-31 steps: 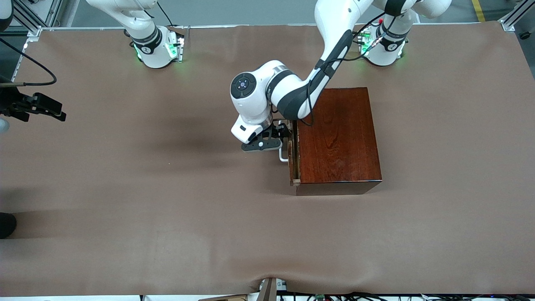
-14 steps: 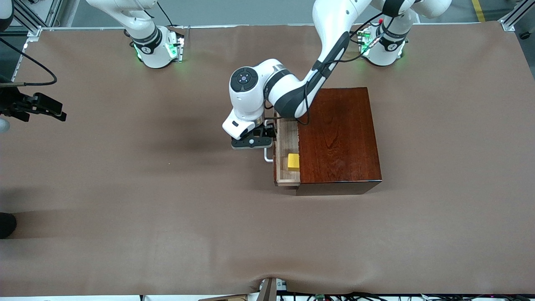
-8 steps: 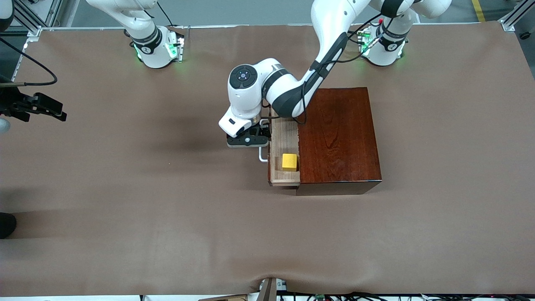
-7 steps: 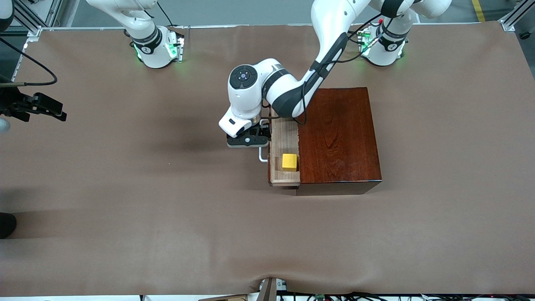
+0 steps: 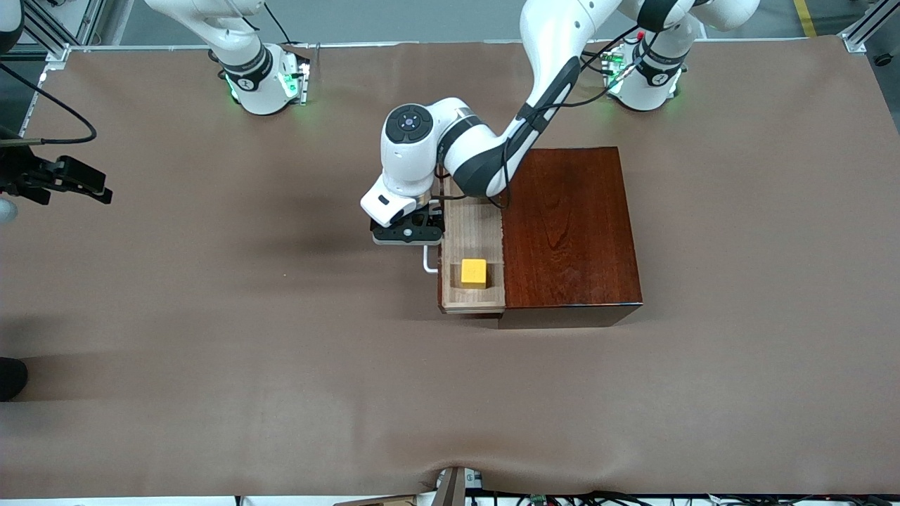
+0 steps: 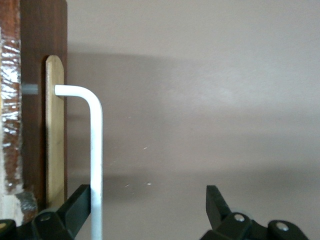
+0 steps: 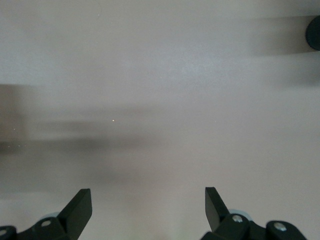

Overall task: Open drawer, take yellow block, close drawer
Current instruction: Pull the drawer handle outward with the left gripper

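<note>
The glossy reddish-brown box [image 5: 569, 225] stands near the table's middle. Its drawer [image 5: 470, 232] is pulled out toward the right arm's end and shows tan wood inside. The yellow block [image 5: 473, 273] lies in the drawer's part nearer the front camera. My left gripper [image 5: 411, 235] is open at the white handle [image 5: 429, 261]. In the left wrist view the handle bar [image 6: 96, 165] lies against the inner side of one finger [image 6: 77, 207], with the other finger well apart. My right gripper [image 5: 98, 193] waits open and empty over the table's edge at the right arm's end.
The brown cloth covers the whole table [image 5: 281, 365]. A dark object [image 5: 10, 378] shows at the table's edge at the right arm's end. The right wrist view holds only cloth and a black round thing [image 7: 314, 32] at its rim.
The drawer has slid out from almost shut to well open, and the yellow block has come into view. My left gripper moved with the handle toward the right arm's end. The right arm stayed still.
</note>
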Controlling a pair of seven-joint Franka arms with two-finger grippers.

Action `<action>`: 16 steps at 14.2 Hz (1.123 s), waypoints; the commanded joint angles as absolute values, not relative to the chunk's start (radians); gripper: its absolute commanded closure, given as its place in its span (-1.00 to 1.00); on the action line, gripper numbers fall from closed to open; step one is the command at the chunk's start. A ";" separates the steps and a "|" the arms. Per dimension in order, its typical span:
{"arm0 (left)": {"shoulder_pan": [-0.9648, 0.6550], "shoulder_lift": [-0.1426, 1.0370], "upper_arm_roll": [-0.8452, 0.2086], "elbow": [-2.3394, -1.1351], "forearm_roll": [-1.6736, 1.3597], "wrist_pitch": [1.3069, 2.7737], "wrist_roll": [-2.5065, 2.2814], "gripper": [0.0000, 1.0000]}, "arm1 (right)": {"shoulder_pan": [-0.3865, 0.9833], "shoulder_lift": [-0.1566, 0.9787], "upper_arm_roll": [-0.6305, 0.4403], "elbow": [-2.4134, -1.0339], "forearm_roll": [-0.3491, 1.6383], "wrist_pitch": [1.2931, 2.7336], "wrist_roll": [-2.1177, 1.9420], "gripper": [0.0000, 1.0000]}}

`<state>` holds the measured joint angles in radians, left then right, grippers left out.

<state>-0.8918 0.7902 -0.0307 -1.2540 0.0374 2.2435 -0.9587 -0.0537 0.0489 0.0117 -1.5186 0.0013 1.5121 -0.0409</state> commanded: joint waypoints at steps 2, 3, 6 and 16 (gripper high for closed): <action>-0.900 0.833 -0.035 -1.187 0.006 2.292 -0.956 -1.00 | -0.057 0.026 0.017 -1.534 0.002 1.517 -0.044 -1.00; -0.900 0.833 -0.035 -1.187 0.008 2.298 -0.956 -1.00 | -0.058 0.026 0.017 -1.534 0.002 1.516 -0.044 -1.00; -0.900 0.821 -0.029 -1.193 0.008 2.293 -0.957 -1.00 | -0.058 0.028 0.017 -1.534 0.002 1.517 -0.044 -1.00; -0.859 0.651 -0.022 -1.198 -0.015 2.178 -0.999 -1.00 | -0.055 0.028 0.017 -1.534 0.003 1.517 -0.043 -1.00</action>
